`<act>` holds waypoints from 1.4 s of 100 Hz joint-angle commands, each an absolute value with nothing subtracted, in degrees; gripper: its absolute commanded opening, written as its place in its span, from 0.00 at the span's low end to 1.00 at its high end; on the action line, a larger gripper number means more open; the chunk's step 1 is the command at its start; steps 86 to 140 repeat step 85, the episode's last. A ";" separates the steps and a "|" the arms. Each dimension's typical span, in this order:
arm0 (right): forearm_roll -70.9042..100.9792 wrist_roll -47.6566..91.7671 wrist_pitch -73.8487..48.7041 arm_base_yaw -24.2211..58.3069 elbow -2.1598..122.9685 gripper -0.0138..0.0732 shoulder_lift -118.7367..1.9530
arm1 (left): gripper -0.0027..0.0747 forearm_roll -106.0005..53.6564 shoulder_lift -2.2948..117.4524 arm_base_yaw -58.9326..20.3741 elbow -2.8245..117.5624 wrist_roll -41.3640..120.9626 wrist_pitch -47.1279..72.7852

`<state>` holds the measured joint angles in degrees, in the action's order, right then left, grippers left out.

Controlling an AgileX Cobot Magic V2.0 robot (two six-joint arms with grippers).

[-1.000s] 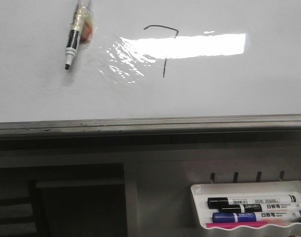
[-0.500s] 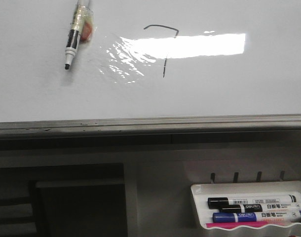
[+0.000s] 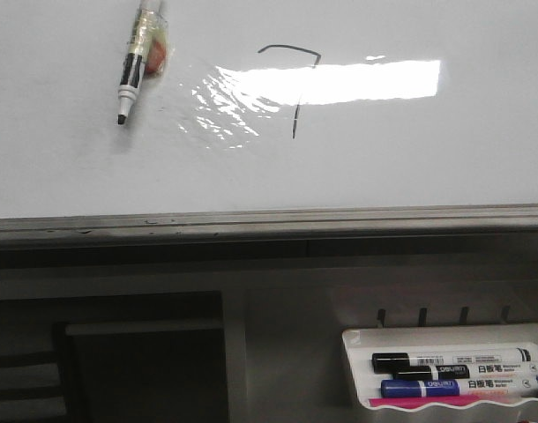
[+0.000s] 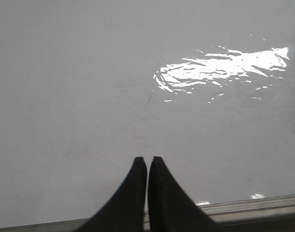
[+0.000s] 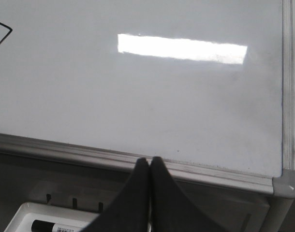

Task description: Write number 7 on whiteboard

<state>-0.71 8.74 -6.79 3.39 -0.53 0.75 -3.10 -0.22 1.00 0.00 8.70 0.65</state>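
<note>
The whiteboard [image 3: 410, 159] fills the upper front view, glossy white with a glare patch and a grey frame edge [image 3: 269, 220]. The number 7 [image 3: 295, 79] is drawn on it in thin dark line, a short bar, a hooked corner and a downstroke. A black-and-white marker [image 3: 135, 66] wrapped in tape lies on the board at upper left, tip down. My left gripper [image 4: 147, 159] is shut and empty over bare board [image 4: 89, 96]. My right gripper [image 5: 149, 159] is shut and empty over the board's lower frame [image 5: 65, 147]. Part of the 7 [image 5: 1, 35] shows in the right wrist view.
A small white tray [image 3: 445, 339] at lower right holds black, blue and pink markers [image 3: 454, 374]; it also shows in the right wrist view [image 5: 41, 212]. The board's right frame corner [image 5: 287, 186] is near my right gripper. A dark recess [image 3: 137, 361] lies below the board.
</note>
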 commanded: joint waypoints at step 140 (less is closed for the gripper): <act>-1.69 8.38 -3.31 3.63 -2.36 0.09 1.74 | 0.01 -3.60 -2.02 1.06 -2.02 8.25 -3.43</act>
